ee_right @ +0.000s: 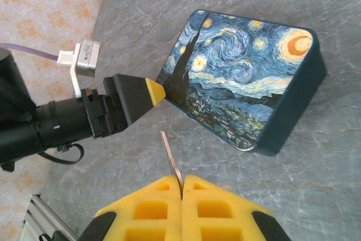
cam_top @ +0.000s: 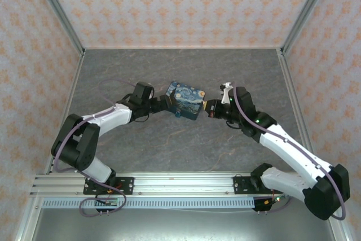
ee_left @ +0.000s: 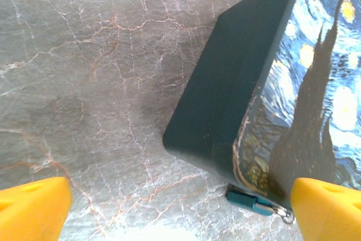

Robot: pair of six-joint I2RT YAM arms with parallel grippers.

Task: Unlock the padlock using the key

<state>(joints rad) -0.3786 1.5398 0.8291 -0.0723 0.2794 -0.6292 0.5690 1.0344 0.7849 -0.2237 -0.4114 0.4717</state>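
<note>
While the left gripper (ee_left: 180,211) is hanging wide open about a corner of the painted box (ee_left: 237,83) mid-bench (cam_top: 169,156), the right gripper (ee_right: 181,182) is clenching the key (ee_right: 170,154). The padlock (ee_left: 250,201) is lying at that corner. Recommend bracing the box and aligning the key squarely.

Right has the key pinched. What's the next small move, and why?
Probably shift the open left gripper sideways onto the padlock and close on it. The padlock lies ungripped at the painted box's lower corner, close to one left finger, while the right gripper already pinches the key, blade pointing out. Steadying the lock first should ease insertion.
</note>
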